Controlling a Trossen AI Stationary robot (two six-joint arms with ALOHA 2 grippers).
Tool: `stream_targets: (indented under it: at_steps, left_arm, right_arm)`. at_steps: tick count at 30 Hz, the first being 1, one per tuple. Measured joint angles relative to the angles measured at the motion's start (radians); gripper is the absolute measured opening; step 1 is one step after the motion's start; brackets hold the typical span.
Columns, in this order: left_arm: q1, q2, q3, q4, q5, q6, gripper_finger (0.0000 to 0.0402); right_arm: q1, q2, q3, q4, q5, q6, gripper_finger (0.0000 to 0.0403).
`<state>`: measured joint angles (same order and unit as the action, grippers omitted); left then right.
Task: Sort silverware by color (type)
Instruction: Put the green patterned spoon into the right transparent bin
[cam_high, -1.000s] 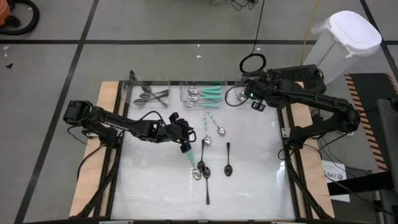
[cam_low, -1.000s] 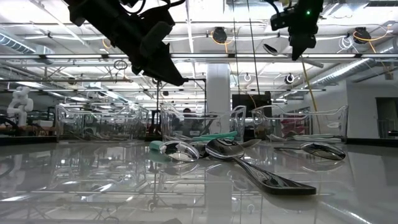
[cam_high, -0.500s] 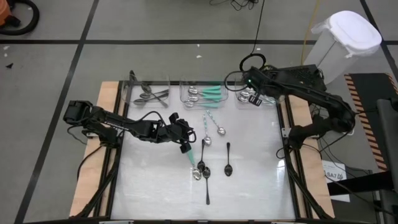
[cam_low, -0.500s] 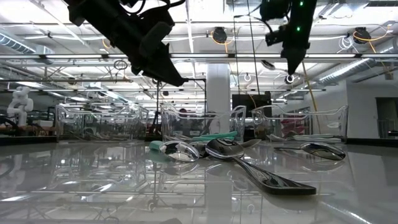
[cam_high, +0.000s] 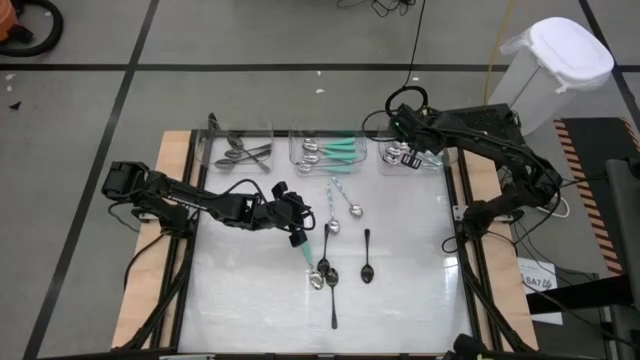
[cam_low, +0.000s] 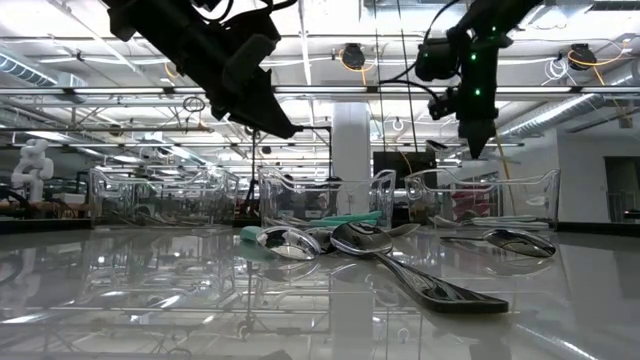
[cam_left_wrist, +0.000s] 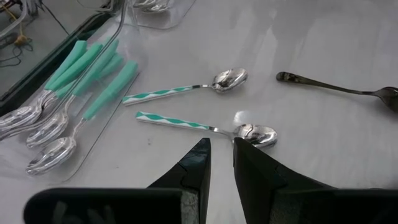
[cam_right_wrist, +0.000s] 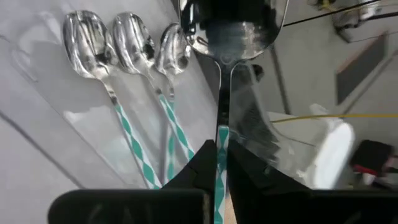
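Note:
My right gripper (cam_right_wrist: 221, 152) hovers over the right clear bin (cam_high: 432, 160), shut on a spoon with a teal-and-white patterned handle. Three matching spoons (cam_right_wrist: 130, 56) lie flat on that bin's floor. My left gripper (cam_left_wrist: 220, 155) hangs above the table's middle (cam_high: 300, 228), its fingers a narrow gap apart and holding nothing. Just beyond it, two patterned-handle spoons (cam_left_wrist: 186, 92) lie on the table, with a dark spoon (cam_left_wrist: 336, 88) farther off. Other loose spoons (cam_high: 332, 275) lie nearer the near edge. My right gripper pinches the spoon's patterned handle (cam_right_wrist: 222, 134) between its two fingers, which lie along the handle. The silver bowl (cam_right_wrist: 231, 28) sticks out past the fingertips. The spoon is lifted clear above the three spoons in the bin.
The middle bin (cam_high: 296, 150) holds spoons with plain teal handles (cam_high: 340, 148). The left bin (cam_high: 212, 150) holds dark spoons (cam_high: 240, 155). All three bins stand along the far edge. A white lidded container (cam_high: 560, 60) stands beyond the table's right far corner.
My right gripper has moved down toward the right bin with the spoon still in its fingers, and the arm has drawn a little toward the far edge, uncovering the spoons in that bin.

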<state>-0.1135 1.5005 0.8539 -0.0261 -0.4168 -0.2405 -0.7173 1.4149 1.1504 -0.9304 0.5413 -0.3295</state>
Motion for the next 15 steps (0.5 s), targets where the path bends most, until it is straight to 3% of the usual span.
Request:
stream_targets:
  at_steps: [15]
  left_arm:
    - [0.000, 0.000, 0.000, 0.000, 0.000, -0.001, 0.0072]
  right_arm:
    - [-0.128, 0.127, -0.005, 0.070, -0.180, -0.086, 0.0018]
